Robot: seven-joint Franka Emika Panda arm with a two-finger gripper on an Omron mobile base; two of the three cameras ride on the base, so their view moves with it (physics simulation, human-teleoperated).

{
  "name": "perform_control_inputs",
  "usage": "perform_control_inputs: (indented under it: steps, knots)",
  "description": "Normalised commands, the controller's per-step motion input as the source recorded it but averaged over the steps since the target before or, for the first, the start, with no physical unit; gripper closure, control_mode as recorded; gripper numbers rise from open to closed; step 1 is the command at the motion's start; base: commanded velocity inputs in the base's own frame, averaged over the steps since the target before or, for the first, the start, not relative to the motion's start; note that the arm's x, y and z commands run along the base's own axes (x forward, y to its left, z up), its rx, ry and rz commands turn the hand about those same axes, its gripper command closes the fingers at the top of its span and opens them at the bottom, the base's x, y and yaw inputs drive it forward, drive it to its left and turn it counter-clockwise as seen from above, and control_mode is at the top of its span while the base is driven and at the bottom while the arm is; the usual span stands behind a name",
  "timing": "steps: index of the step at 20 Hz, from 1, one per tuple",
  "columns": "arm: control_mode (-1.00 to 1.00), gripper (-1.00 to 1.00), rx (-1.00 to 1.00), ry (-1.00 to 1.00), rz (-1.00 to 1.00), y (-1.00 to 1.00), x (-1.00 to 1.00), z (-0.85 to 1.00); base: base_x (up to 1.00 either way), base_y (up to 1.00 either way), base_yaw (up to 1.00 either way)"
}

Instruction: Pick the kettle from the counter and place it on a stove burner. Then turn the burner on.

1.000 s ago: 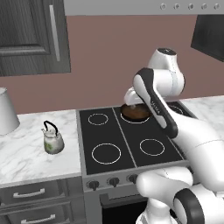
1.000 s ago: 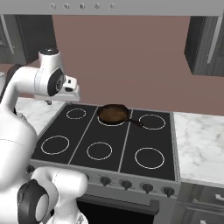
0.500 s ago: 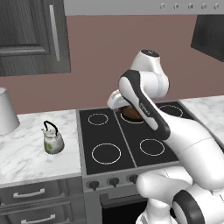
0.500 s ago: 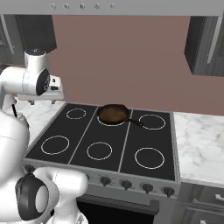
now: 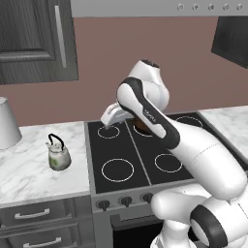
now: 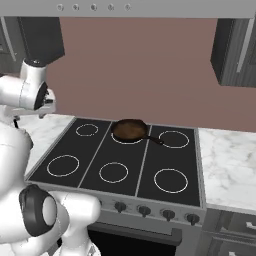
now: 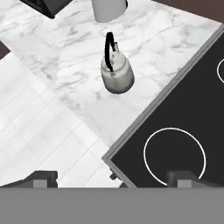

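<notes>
Gripper [image 7: 111, 177] hangs wide apart and empty above the front-left wide white ring burner [image 7: 174, 156] of the black glass cooktop [image 5: 140, 155]. On the white grey-veined marble worktop [image 5: 29, 164], left of the cooktop and well apart from the gripper, the small pale greenish-white kettle [image 5: 58, 155] stands upright, its thin black arched handle [image 7: 110, 49] rising straight overhead. A big white cone-shaped vessel [image 5: 7, 123] stands farther left, and a brown frying pan [image 6: 130, 130] sits on a rear burner.
</notes>
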Motion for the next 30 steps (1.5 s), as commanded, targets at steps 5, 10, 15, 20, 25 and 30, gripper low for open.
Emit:
perform_control_inputs:
  steps: [5, 10, 15, 20, 25, 30]
  knots:
    - [-1.00, -1.00, 0.06, 0.00, 0.24, 0.69, 0.01, -0.23, 0.00, 0.00, 0.00]
    - [-1.00, -1.00, 0.01, 0.00, 0.19, 0.68, 0.12, -0.27, 0.00, 0.00, 0.00]
    - [-1.00, -1.00, 0.00, 0.00, 0.13, 0.57, 0.24, -0.20, 0.00, 0.00, 0.00]
    - [-1.00, -1.00, 0.00, 0.00, 0.07, 0.48, 0.30, -0.19, 0.00, 0.00, 0.00]
    - [-1.00, -1.00, -0.04, 0.00, 0.01, 0.42, 0.38, -0.23, 0.00, 0.00, 0.00]
    - [-1.00, -1.00, -0.13, 0.03, 0.00, 0.37, 0.42, -0.34, 0.00, 0.00, 0.00]
